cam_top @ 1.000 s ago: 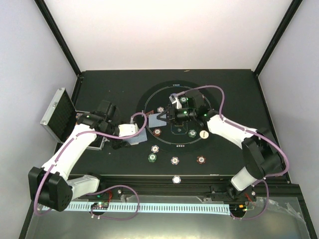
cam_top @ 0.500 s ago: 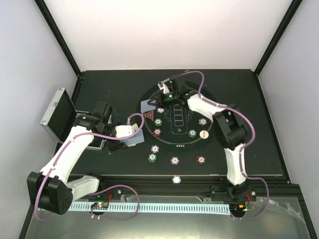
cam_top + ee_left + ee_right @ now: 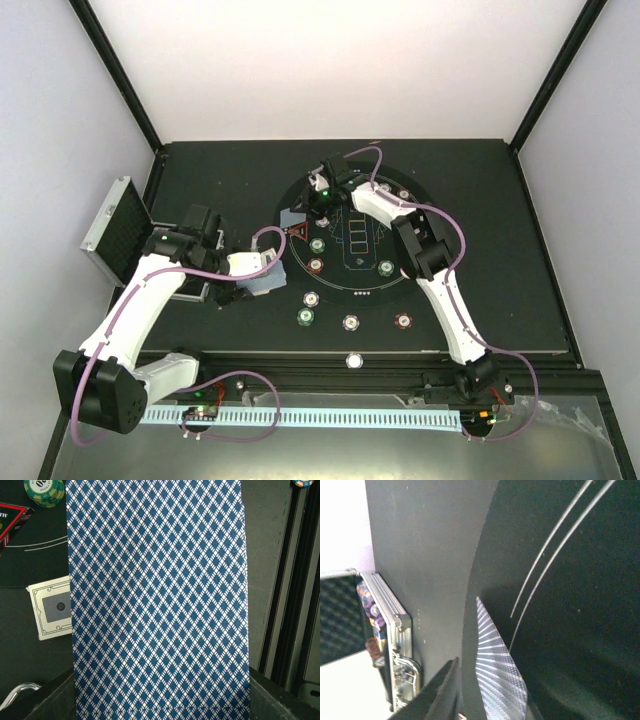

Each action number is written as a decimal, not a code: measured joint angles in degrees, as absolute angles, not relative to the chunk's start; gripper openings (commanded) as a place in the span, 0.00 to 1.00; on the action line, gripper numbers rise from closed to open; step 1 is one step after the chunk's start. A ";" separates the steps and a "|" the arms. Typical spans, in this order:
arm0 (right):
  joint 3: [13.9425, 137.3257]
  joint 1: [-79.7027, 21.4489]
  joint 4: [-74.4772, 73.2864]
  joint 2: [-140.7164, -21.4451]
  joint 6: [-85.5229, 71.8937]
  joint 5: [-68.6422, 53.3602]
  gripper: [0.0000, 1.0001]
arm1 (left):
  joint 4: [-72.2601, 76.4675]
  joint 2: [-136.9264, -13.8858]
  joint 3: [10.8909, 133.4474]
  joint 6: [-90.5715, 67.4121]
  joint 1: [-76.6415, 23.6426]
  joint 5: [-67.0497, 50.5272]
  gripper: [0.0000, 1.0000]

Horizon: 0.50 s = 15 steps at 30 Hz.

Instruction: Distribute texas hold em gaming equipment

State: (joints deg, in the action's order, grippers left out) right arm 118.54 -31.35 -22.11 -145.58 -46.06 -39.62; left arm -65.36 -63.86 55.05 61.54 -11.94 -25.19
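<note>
Bench (image 3: 480,200), black, with a round lined mat (image 3: 335,283) at centre. Left gripper (image 3: 258,272) sits off the mat's left edge, jaws clamped on blue diamond-backed cards (image 3: 157,600). These fill the left wrist view, and I cannot tell how many there are. One white-bordered card (image 3: 50,607) lies flat on the bench beside them. Right gripper (image 3: 312,203) reaches to the mat's far-left rim, just above one loose grey-blue card (image 3: 291,217) that lies across the mat's edge. In the right wrist view that card (image 3: 497,670) shows edge-on next to one dark finger (image 3: 440,690), and these jaws are slightly apart. One red triangle marker (image 3: 298,232) is just nearer than the loose card. Chips counted from above (the right arm hides part of the mat, so this covers only what shows): three green (image 3: 317,244) (image 3: 386,268) (image 3: 304,317), the last just off the mat's near edge. Two red-brown (image 3: 316,266) (image 3: 403,321). Five pale. One blue-and-orange-rimmed chip lies at the near edge of the bench. One silver case (image 3: 110,228) stands open at far left, with more chips stacked inside it (image 3: 370,610), too blurred to count.
</note>
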 measured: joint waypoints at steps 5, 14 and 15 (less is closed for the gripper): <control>120.95 -31.16 -25.34 -145.64 -44.38 -37.23 0.48 | -65.82 -63.86 55.05 61.54 -11.84 -25.71 0.02; 115.18 -29.52 -31.99 -137.82 -38.57 -29.93 0.76 | -66.48 -63.86 55.05 61.54 -11.68 -25.74 0.02; 112.92 -29.45 -32.08 -135.41 -38.59 -29.58 0.77 | -66.48 -63.86 55.05 61.54 -11.68 -25.74 0.02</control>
State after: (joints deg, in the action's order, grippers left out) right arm 112.92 -29.45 -32.08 -135.41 -38.59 -29.58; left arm -66.48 -63.86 55.05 61.54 -11.68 -25.74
